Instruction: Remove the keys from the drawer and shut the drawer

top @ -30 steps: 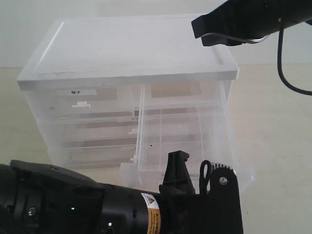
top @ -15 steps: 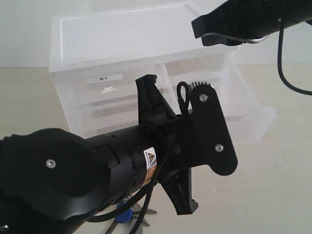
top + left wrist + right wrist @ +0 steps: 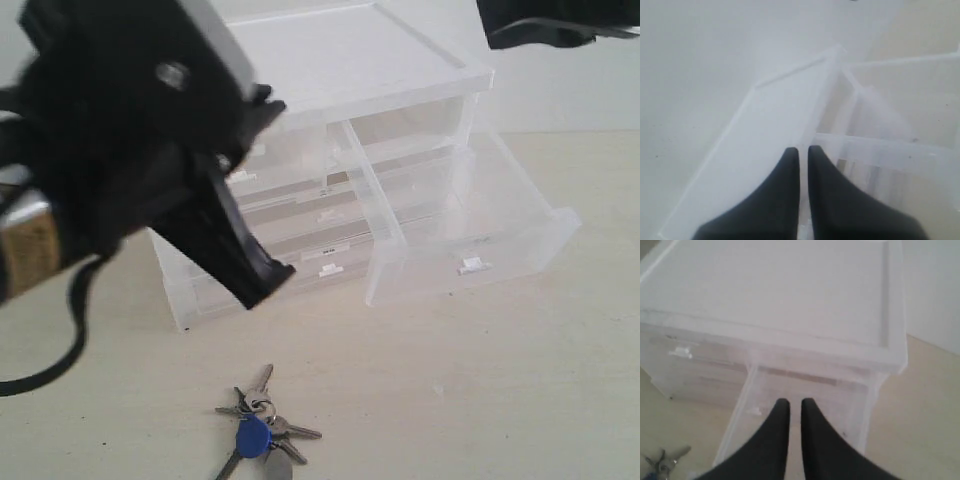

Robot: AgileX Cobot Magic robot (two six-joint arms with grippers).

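Right jaws empty above open drawer (image 3: 470, 232), keys (image 3: 258, 432) on table (image 3: 480, 400), well apart

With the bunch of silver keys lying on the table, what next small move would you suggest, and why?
Probably lower the right gripper to the front of the translucent plastic drawer and push it in: the silver keys with the blue fob lie on the pale table, the drawer stands pulled out, and that gripper hangs above it, empty.

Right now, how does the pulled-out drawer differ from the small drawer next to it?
The pulled-out drawer juts forward, open and empty; the small drawer sits pushed in. The pulled-out drawer is about as tall as the small drawer. Both are translucent plastic with white tab handles.
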